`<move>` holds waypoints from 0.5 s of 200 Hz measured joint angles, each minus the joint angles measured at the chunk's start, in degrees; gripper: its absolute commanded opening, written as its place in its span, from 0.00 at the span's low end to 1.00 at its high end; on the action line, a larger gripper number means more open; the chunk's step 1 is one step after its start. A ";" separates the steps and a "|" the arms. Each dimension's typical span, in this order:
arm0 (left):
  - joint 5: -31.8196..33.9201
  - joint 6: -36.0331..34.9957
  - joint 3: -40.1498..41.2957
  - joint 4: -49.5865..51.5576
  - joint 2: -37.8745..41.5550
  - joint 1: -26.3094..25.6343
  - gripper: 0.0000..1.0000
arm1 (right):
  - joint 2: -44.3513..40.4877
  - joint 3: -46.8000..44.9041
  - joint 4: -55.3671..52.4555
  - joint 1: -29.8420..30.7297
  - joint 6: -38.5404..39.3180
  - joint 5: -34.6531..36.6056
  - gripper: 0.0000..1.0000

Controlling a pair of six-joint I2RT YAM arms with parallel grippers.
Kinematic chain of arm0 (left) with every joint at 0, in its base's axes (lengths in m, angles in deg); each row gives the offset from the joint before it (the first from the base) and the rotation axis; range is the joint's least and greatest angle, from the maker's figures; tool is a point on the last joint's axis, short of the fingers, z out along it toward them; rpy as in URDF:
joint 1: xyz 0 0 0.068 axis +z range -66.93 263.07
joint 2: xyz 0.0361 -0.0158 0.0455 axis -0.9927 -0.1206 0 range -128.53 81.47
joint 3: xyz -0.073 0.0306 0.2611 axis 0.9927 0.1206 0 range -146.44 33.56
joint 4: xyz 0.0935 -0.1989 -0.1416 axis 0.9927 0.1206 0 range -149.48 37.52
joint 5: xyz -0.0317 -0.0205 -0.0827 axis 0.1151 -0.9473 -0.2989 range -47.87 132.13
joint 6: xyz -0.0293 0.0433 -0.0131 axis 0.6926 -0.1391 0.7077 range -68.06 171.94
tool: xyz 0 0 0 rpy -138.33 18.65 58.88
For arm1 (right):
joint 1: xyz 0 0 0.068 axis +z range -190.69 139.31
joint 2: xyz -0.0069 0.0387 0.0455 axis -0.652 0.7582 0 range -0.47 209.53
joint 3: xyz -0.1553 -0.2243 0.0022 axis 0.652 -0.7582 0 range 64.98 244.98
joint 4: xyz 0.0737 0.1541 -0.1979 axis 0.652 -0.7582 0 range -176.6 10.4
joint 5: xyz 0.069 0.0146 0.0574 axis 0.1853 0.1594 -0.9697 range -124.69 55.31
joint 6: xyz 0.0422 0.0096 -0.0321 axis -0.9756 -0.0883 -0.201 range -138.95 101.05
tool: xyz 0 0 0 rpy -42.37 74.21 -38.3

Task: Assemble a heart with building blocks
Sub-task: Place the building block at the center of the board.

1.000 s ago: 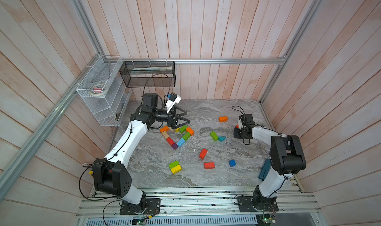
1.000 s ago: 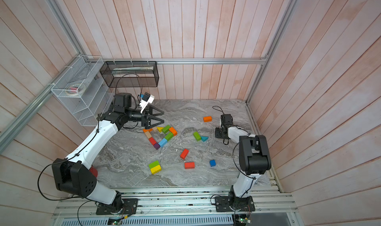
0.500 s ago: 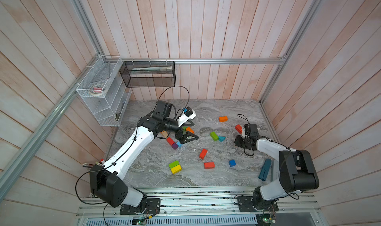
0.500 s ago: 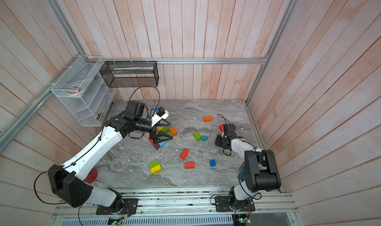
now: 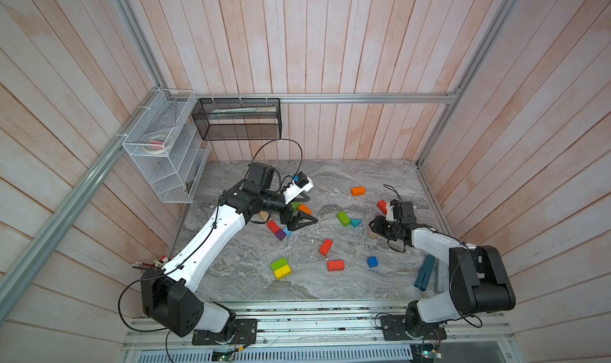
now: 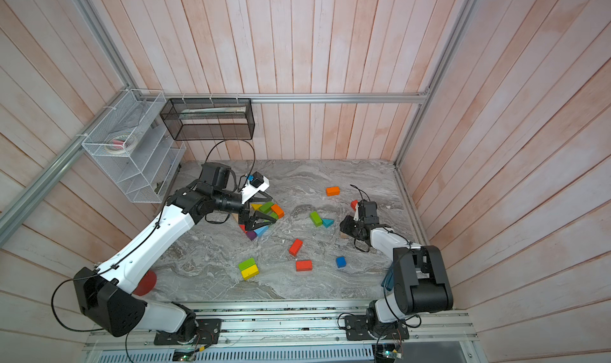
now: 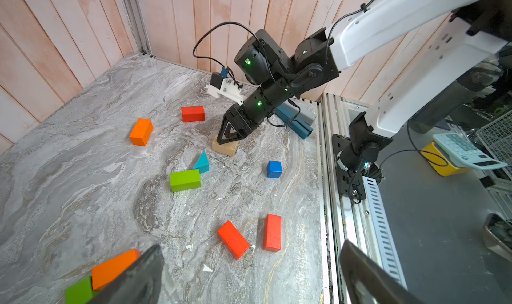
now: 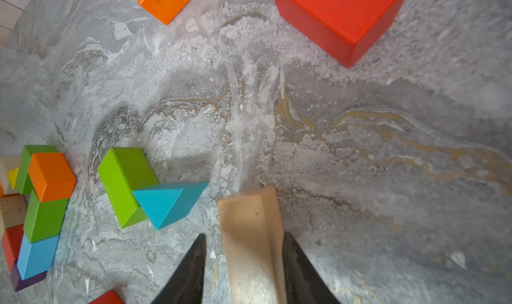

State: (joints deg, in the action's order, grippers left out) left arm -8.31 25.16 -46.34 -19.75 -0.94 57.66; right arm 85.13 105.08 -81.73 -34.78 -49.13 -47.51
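**Top views:** In both top views the left end effector (image 5: pixel 305 209), spread wide, hangs over a cluster (image 5: pixel 273 226) toward the left edge of the tabletop (image 5: pixel 248 278). Other blocks (image 5: pixel 325 247) lie scattered across the middle. The right end effector (image 5: pixel 373 228) is down on a tan block (image 5: pixel 373 235) near the right edge.

**Left wrist:** The right end effector (image 7: pixel 225 140) covers the top of the tan block (image 7: pixel 225 150), which rests on the tabletop.

**Right wrist:** Its fingers (image 8: pixel 293 255) stand slightly parted around the tan block (image 8: pixel 252 227). One touches its side; the other shows a gap. The risk from here appears twofold. A slanted lift could drag or tip the block by that touching finger. The left's wide jaws, lowered carelessly, could knock the cluster out of line.
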 measured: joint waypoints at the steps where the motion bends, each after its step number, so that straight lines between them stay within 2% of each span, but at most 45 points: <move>1: 0.00 0.00 0.00 -0.02 0.00 0.00 1.00 | 0.00 0.00 0.00 0.00 0.07 -0.02 0.50; 50: -0.04 0.02 0.00 -0.09 0.00 0.00 1.00 | -1.38 -0.33 -0.48 0.00 0.94 -0.66 0.55; 100: -0.04 0.02 0.00 -0.11 0.00 0.00 1.00 | -3.54 -3.63 -1.20 0.00 2.86 -3.80 0.55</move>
State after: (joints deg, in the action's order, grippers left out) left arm -8.35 25.18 -46.34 -19.86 -0.94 57.66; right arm 81.59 101.45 -82.93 -34.78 -46.26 -51.31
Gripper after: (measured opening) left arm 0.998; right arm 0.547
